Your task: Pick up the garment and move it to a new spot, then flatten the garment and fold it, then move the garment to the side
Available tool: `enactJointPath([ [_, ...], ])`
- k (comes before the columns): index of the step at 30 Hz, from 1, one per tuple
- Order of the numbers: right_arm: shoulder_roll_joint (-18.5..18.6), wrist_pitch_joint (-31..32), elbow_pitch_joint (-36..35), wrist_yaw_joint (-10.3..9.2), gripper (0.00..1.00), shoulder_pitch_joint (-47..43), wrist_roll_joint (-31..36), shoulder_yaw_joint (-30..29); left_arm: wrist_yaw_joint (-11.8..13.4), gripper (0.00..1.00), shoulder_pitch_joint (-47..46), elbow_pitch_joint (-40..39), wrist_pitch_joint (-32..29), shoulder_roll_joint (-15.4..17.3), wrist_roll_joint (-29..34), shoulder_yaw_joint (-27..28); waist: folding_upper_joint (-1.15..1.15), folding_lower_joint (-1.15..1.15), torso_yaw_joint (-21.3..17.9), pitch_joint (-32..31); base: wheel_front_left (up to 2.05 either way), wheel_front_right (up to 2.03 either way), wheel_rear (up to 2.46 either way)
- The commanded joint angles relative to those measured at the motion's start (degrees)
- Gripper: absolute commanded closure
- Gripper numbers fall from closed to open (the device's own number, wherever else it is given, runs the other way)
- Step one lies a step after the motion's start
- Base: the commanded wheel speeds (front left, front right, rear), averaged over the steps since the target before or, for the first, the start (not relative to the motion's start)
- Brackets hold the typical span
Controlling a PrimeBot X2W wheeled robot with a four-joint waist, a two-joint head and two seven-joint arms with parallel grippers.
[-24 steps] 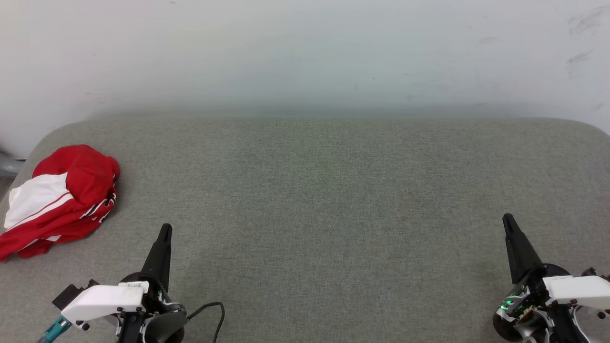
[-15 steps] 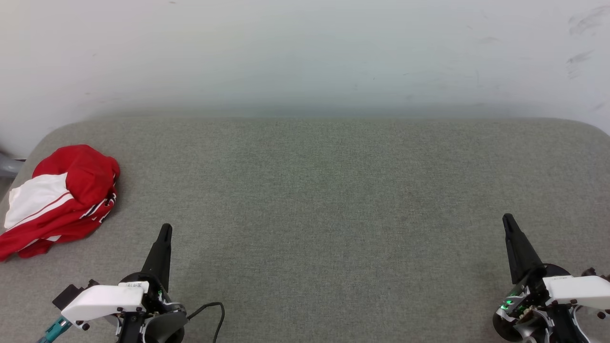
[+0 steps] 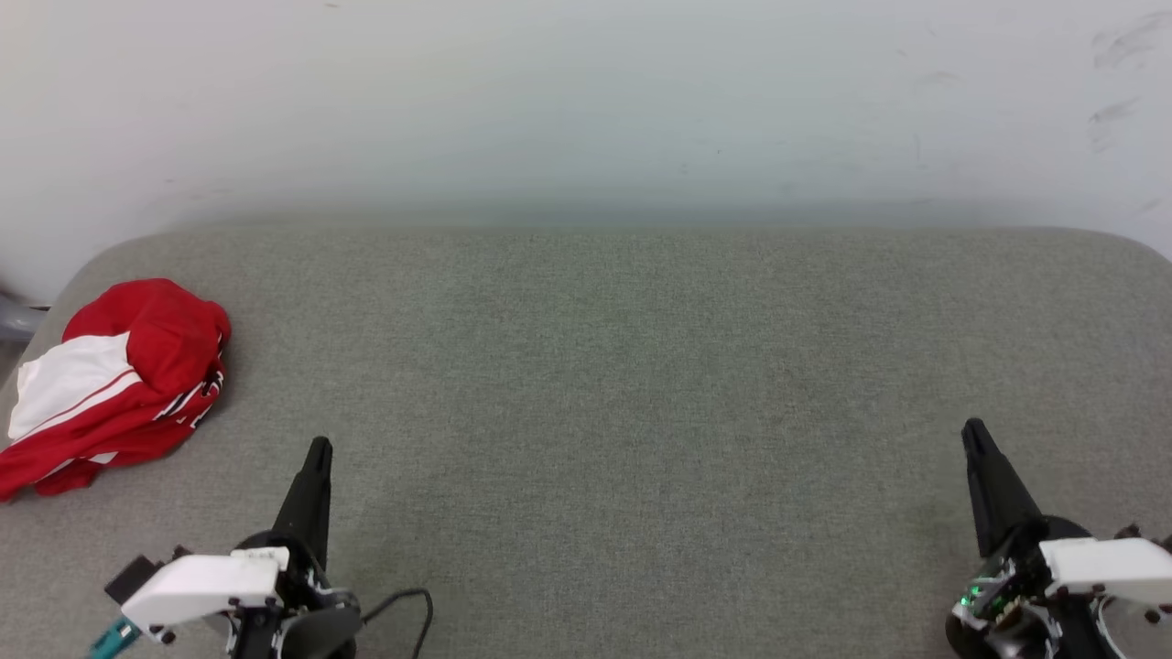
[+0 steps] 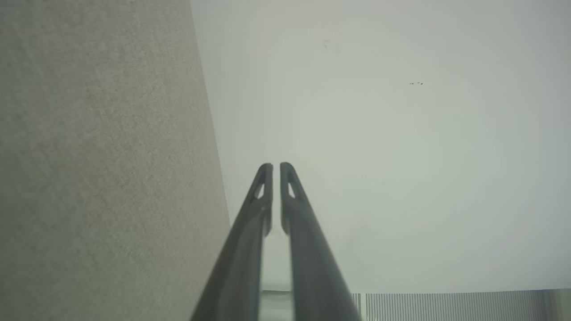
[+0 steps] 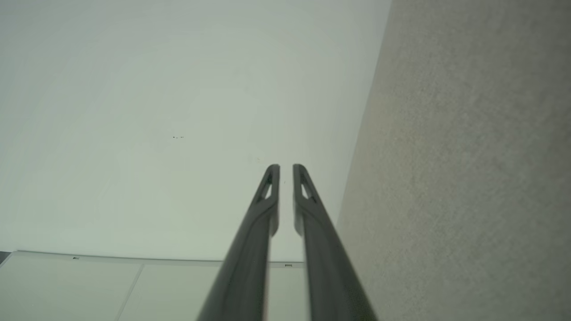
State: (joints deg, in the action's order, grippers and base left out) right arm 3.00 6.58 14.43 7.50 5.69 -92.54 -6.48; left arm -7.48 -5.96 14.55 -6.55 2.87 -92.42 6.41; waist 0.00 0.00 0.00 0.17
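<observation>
The garment (image 3: 119,380) is a red jersey with white sleeve panels, bunched in a heap at the far left of the grey table (image 3: 623,366). My left gripper (image 3: 318,448) hovers low at the lower left, a little right of and nearer than the heap, shut and holding nothing. Its two dark fingers (image 4: 263,191) stand almost together in the left wrist view. At the lower right my right gripper (image 3: 972,432) is shut too and carries nothing. In the right wrist view its fingers (image 5: 269,187) point at the pale wall with a thin slit between them.
A pale wall (image 3: 586,101) rises behind the table's far edge. The table's corners are rounded at the far left and far right. A black cable (image 3: 407,604) loops beside my left wrist.
Both grippers have slid a little toward the bottom of the head view. The garment has not moved.
</observation>
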Motion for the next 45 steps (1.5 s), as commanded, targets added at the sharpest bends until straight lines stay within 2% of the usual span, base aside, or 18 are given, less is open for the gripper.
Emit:
enactJointPath([
  [1,0.0,-0.1,-0.1,0.01,0.00,0.0,0.0,0.0,0.0,0.00,0.0,-0.1,0.1,0.0,0.0,0.0,0.00,0.00,0.0,0.0,0.00,0.00,0.00],
  [8,0.0,-1.7,0.3,0.00,0.00,-1.0,1.9,0.4,0.0,0.00,0.9,-0.6,1.7,-0.1,1.5,-0.3,0.00,0.00,0.0,0.1,0.00,0.00,0.00],
  [12,0.0,-2.8,-0.5,0.00,0.00,-1.1,5.4,0.0,0.0,0.00,0.9,-1.3,2.8,-0.1,4.8,0.4,0.00,0.00,0.0,0.1,0.00,0.00,0.00],
  [19,0.0,-4.7,-3.4,0.00,0.00,-1.5,13.9,-0.3,1.5,0.00,0.7,-3.6,4.7,0.0,13.1,0.8,0.00,0.00,0.1,0.2,0.00,0.00,0.00],
  [33,-0.1,-8.0,-8.7,0.00,0.00,-2.5,33.8,1.5,5.9,0.00,1.7,-7.9,8.1,0.0,31.0,-2.0,0.00,0.00,0.2,0.3,0.00,0.00,0.00],
  [45,-0.1,-10.5,-10.4,-0.01,0.00,-3.6,47.0,2.9,7.9,0.00,2.2,-9.0,10.5,0.0,44.1,-4.2,0.00,0.00,0.3,0.3,0.00,0.00,0.00],
])
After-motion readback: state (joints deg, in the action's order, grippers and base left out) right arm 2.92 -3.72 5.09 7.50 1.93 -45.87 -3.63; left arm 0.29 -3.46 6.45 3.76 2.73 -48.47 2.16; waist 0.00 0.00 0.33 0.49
